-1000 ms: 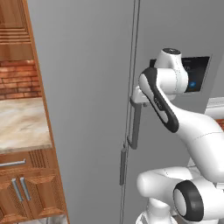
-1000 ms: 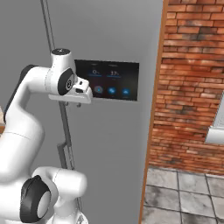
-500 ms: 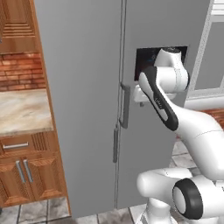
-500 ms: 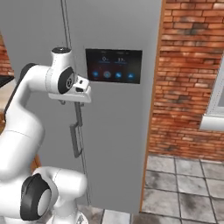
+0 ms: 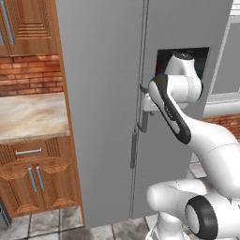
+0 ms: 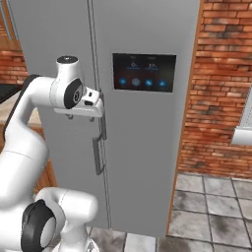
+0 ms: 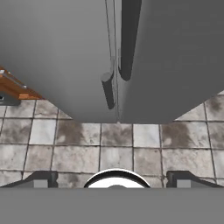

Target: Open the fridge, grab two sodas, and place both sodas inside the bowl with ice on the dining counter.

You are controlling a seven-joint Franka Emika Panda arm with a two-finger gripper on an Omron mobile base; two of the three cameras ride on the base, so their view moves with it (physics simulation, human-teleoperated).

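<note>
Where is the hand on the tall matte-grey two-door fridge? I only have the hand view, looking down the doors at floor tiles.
Observer: The gripper is beside the top of the long grey bar handle on the right door.
Operator: What's next to it?
Observer: A black dispenser panel, just to its right and slightly higher.
Operator: Any door open?
Observer: From the base views, both doors of the fridge look shut.
</note>
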